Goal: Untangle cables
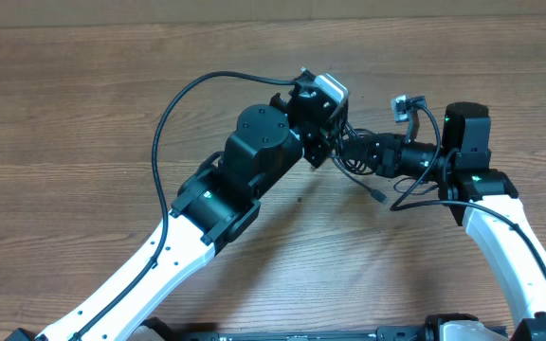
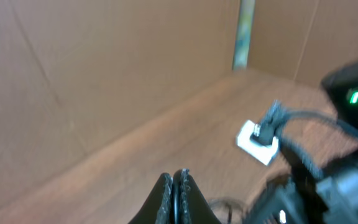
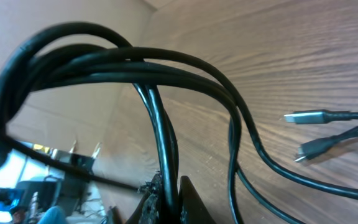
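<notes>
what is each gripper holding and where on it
The right gripper pinches one strand of the cables mid-length, away from the plugs. The left gripper is shut, a thin dark cable strand between its fingers.

The work surface is a flat brown wood-grain table top (image 1: 83, 85) under even, diffuse light. Plain brown cardboard-like wall panels (image 2: 73, 74) stand along its far edges. A narrow vertical gap (image 2: 246, 31) separates two panels at the corner. In the right wrist view, a bright, blurred room area (image 3: 17, 180) shows beyond the panel edge

Two arms (image 1: 245, 161) (image 1: 500, 218), two claws (image 2: 174, 190) (image 3: 169, 202), one cable tangle (image 3: 135, 62), two plugs (image 3: 304, 117) (image 3: 311, 149).
</notes>
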You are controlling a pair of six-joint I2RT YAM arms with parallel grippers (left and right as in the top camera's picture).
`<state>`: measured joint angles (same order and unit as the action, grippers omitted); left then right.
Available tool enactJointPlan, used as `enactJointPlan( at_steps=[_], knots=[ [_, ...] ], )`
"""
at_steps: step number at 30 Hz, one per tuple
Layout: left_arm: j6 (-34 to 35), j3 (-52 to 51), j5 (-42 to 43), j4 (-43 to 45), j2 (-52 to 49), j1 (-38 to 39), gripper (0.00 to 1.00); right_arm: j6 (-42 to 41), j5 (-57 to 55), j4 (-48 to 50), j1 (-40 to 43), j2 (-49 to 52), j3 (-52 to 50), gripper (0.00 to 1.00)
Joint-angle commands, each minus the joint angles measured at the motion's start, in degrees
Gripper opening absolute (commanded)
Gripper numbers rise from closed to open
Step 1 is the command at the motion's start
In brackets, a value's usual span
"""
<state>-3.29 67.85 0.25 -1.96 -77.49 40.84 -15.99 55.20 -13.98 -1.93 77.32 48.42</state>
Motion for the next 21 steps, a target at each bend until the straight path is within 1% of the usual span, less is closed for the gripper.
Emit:
enactJointPlan(
  at_steps=[1,8,14,18,21],
  knots=[
    [0.7,1.4,-1.99,-3.61,1.66,-0.42,0.04,1.27,-4.24,1.97,0.11,-0.35,0.72,0.04],
    [0.68,1.4,-1.11,-11.34,1.66,-0.31,0.04,1.29,-11.76,6.32,4.09,-0.35,0.72,0.04],
    [0.7,1.4,3.1,-13.88,1.66,-0.33,0.04,1.29,-16.0,8.61,8.5,-0.35,0.72,0.04],
    [0.7,1.4,4.28,-15.34,1.66,-0.33,0.04,1.57,-16.24,9.27,11.06,-0.37,0.72,0.04],
    [0.74,1.4,4.28,-17.18,1.66,-0.33,0.04,4.13,-17.22,9.25,12.63,-0.35,0.72,0.04]
  ],
)
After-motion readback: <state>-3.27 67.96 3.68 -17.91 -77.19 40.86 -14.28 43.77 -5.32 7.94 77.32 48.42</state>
